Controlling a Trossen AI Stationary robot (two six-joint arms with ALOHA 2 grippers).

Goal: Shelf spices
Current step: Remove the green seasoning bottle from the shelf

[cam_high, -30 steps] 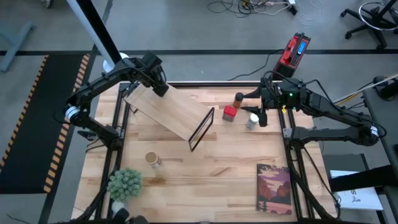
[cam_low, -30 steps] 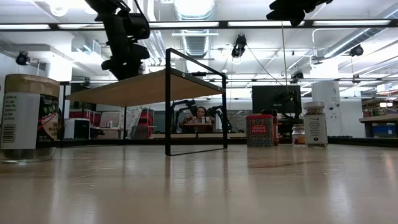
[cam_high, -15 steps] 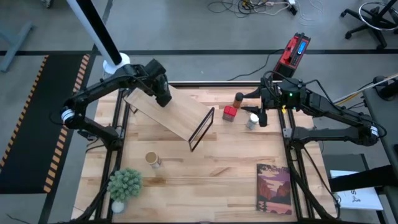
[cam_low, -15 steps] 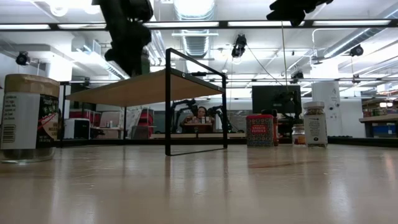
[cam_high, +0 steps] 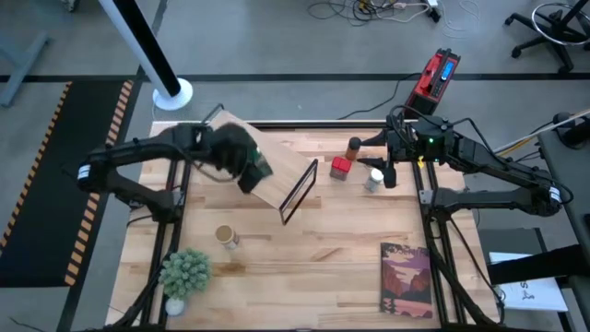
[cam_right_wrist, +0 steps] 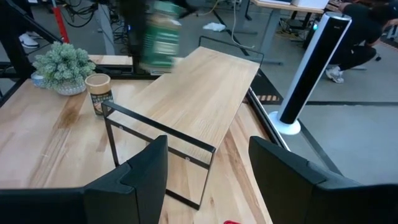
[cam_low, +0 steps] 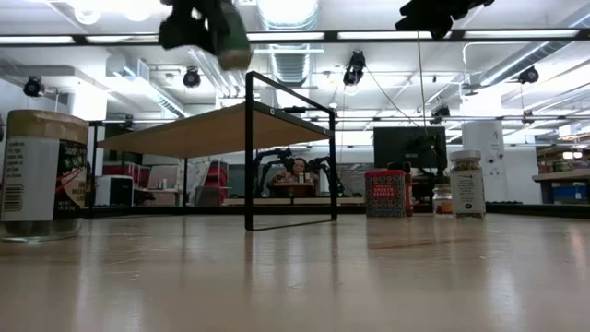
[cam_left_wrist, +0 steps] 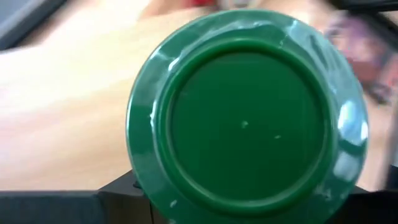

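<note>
Green-lidded jar [cam_left_wrist: 245, 121] sits clenched in our left gripper [cam_high: 251, 171], lifted above the shelf [cam_high: 263, 166], roughly over the middle of its pale plank; the left wrist view is filled by the jar's green lid. Our left arm reaches in from the table's left edge, bent at the elbow, forearm stretched across toward the plank. From the right wrist view the jar [cam_right_wrist: 158, 37] shows as a blur hanging above the plank's far side.

A second ago that gripper was up at the shelf's far left corner; since then it has swung along the plank toward the black frame [cam_high: 299, 191].

Our right gripper [cam_high: 390, 171] hangs where it was, beside the white-lidded jar [cam_high: 373, 179], fingers parted around nothing. The red tin [cam_high: 341, 167], the dark-lidded jar [cam_high: 354, 146] and the tan-topped jar [cam_high: 226, 237] have not moved on the table [cam_high: 323, 249].
</note>
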